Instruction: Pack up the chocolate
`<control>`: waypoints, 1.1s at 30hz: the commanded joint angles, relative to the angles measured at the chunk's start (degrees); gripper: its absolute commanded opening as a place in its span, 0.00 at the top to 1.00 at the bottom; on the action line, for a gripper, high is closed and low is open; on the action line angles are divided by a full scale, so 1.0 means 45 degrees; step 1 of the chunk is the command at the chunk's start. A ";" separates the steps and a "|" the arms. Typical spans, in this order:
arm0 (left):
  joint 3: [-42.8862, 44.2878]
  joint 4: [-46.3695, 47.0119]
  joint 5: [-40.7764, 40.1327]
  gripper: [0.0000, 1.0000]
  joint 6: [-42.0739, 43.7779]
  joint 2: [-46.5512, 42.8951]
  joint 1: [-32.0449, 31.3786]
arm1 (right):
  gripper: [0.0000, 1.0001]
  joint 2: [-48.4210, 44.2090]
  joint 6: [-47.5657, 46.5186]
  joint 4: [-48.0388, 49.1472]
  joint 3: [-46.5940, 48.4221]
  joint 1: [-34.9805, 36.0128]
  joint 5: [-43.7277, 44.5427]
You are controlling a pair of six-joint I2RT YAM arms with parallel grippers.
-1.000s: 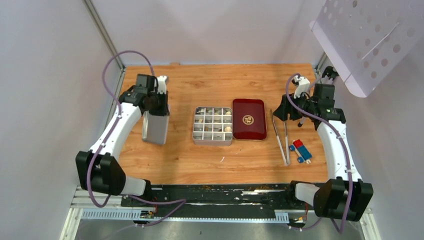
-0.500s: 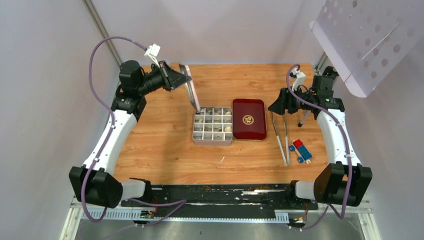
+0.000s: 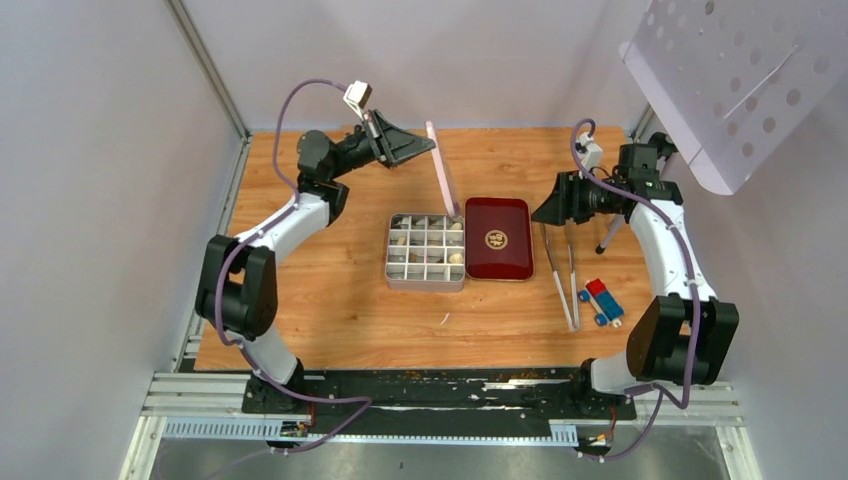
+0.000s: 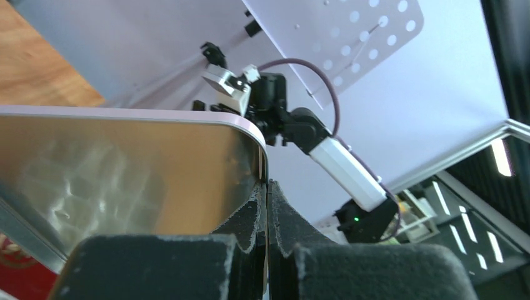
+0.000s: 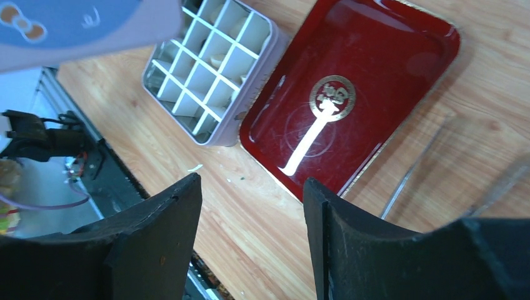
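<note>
The chocolate pieces (image 3: 457,257), cream and brown, lie in several compartments of the open silver tin (image 3: 388,262) at mid-table. The tin also shows in the right wrist view (image 5: 153,78), with pale pieces (image 5: 219,60) inside. My left gripper (image 3: 425,148) is shut on the tin lid (image 3: 441,180) and holds it on edge in the air above the tin's back right corner. In the left wrist view the lid's shiny inside (image 4: 125,169) fills the left, pinched between my fingers (image 4: 247,215). My right gripper (image 5: 250,187) is open and empty, above the table right of the red tray.
A dark red tray (image 3: 497,238) with a gold emblem lies right of the tin and touches it. Metal tongs (image 3: 560,275) and a small red-and-blue block (image 3: 602,298) lie further right. A white perforated panel (image 3: 740,70) hangs over the back right corner.
My left arm has lifted the lid from the table's left side and swung it right, to above the tin. My right gripper has shifted slightly back.
</note>
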 commanded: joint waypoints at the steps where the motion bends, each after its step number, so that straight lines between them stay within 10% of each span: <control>1: 0.0863 0.2697 -0.0094 1.00 -0.2320 0.0591 -0.0583 | 0.39 0.0251 0.0498 0.0459 0.0355 0.0075 -0.1552; 33: -0.0246 0.4583 -0.0056 1.00 -0.3291 0.5025 -0.1451 | 0.39 0.0420 0.0123 0.0725 -0.1170 0.0160 0.0624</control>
